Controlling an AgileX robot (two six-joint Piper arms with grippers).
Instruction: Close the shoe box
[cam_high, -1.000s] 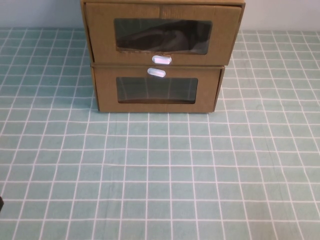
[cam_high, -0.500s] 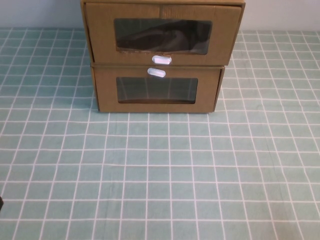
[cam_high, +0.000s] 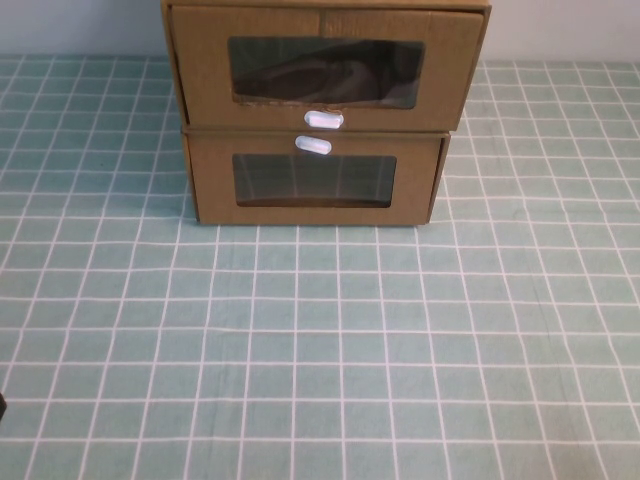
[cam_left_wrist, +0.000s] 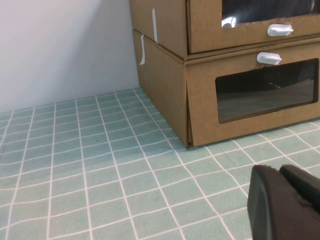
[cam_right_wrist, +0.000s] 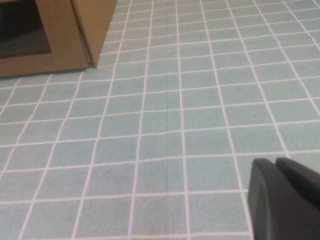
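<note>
The shoe box (cam_high: 200, 70) is the upper of two stacked brown cardboard drawer boxes at the far middle of the table. It has a wide clear window and a white pull tab (cam_high: 323, 120) below it. Its drawer front stands slightly proud of the shell. It also shows in the left wrist view (cam_left_wrist: 205, 25). My left gripper (cam_left_wrist: 280, 172) is shut and empty, low over the table, to the left of the boxes and nearer me. My right gripper (cam_right_wrist: 276, 164) is shut and empty, low over the table to the boxes' right. Only a dark tip of the left gripper shows in the high view.
The lower cardboard box (cam_high: 210, 180), with a smaller window and its tab (cam_high: 313, 146) above it, carries the shoe box; its corner shows in the right wrist view (cam_right_wrist: 75, 35). A green checked cloth (cam_high: 320, 340) covers the table. A pale wall (cam_left_wrist: 60, 45) stands behind.
</note>
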